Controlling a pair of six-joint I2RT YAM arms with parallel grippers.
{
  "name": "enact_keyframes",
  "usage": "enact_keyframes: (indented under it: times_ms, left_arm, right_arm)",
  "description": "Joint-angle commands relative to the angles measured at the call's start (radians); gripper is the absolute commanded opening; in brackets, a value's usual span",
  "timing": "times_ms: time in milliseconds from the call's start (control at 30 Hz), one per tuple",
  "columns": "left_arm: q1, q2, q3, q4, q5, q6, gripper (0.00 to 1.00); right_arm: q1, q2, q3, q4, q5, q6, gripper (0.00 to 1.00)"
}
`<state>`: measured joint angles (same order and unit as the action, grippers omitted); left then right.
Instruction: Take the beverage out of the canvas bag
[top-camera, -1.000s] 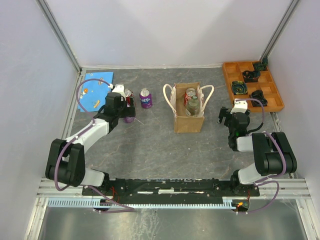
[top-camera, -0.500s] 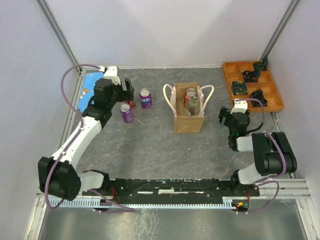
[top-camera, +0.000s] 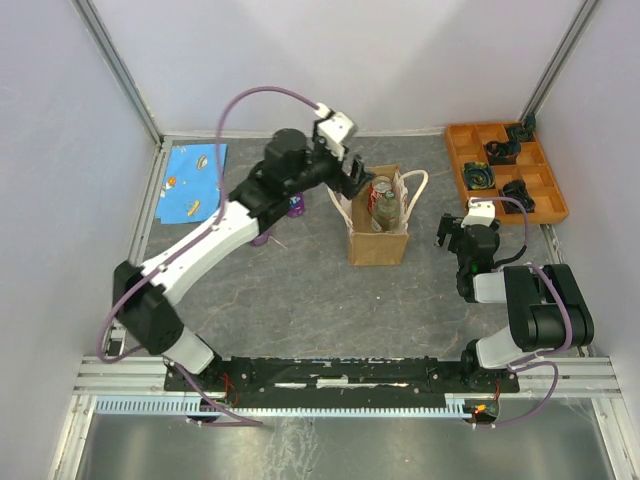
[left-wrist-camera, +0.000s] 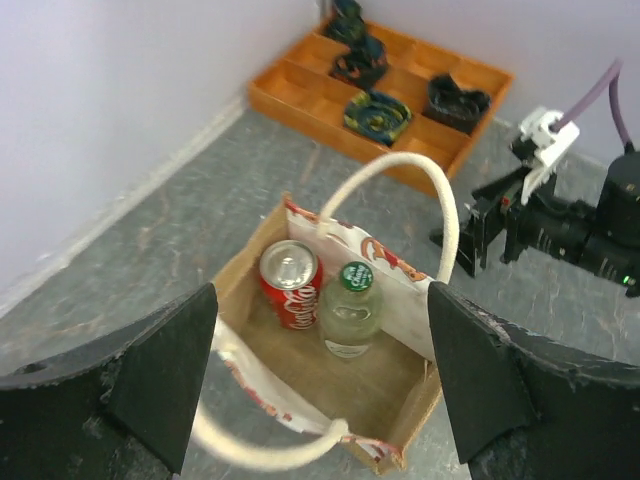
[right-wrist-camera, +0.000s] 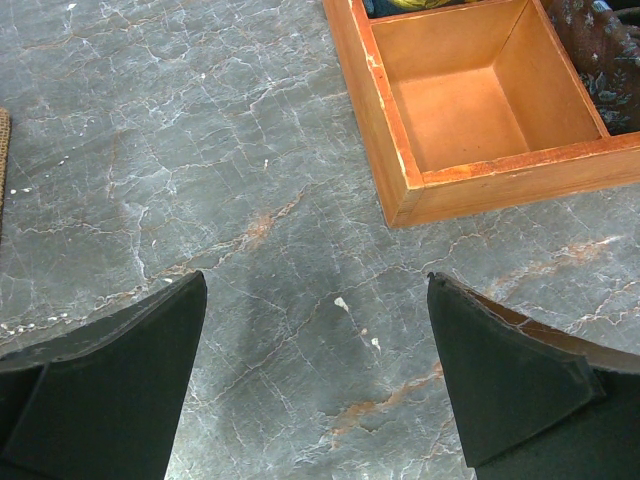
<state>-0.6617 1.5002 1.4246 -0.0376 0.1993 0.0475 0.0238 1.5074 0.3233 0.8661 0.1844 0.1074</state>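
The tan canvas bag (top-camera: 377, 243) with cream handles (top-camera: 419, 186) stands open at the table's middle. Inside it stand a red cola can (top-camera: 381, 185) and a clear bottle with a green cap (top-camera: 385, 208). My left gripper (top-camera: 356, 181) is open and empty, hovering over the bag's left rim. In the left wrist view the bag (left-wrist-camera: 395, 395), the can (left-wrist-camera: 289, 286) and the bottle (left-wrist-camera: 351, 309) lie between and below my left gripper's (left-wrist-camera: 321, 295) spread fingers. My right gripper (top-camera: 452, 232) is open and empty over bare table (right-wrist-camera: 316, 278), right of the bag.
An orange compartment tray (top-camera: 456, 158) with dark items sits at the back right; it also shows in the left wrist view (left-wrist-camera: 300, 97) and the right wrist view (right-wrist-camera: 398, 150). Purple cans (top-camera: 294, 206) stand left of the bag, partly behind my left arm. A blue card (top-camera: 192, 184) lies far left.
My left gripper has swung from the cans at the far left to above the bag's left rim, open throughout. The right arm has not moved.
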Motion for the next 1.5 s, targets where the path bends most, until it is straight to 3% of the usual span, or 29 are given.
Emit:
enact_keyframes:
  times_ms: [0,167,300,500,900,1467]
  left_arm:
    - [-0.033,0.135,0.097,0.005,0.100,0.093,0.90]
    - [-0.039,0.268,0.189,0.000,0.157,0.089,0.74]
    - [-0.041,0.341,0.214,0.015,0.178,0.079,0.75]
    - [-0.041,0.410,0.181,0.099,0.188,0.059,0.84]
    - [-0.041,0.502,0.157,0.203,0.239,0.025,0.85]
    - [-0.050,0.577,0.109,0.284,0.287,0.009,0.67]
  right_arm:
    - [-0.002,0.000,0.023,0.031,-0.002,-0.008,0.99]
    - [-0.003,0.000,0.023,0.031,-0.002,-0.009,0.99]
    - [-0.002,0.001,0.023,0.031,-0.002,-0.009,0.99]
    - [-0.002,-0.001,0.023,0.030,-0.002,-0.008,0.99]
    - [-0.002,0.000,0.023,0.031,-0.002,-0.009,0.99]
    - [-0.002,0.001,0.023,0.030,-0.002,-0.008,0.99]
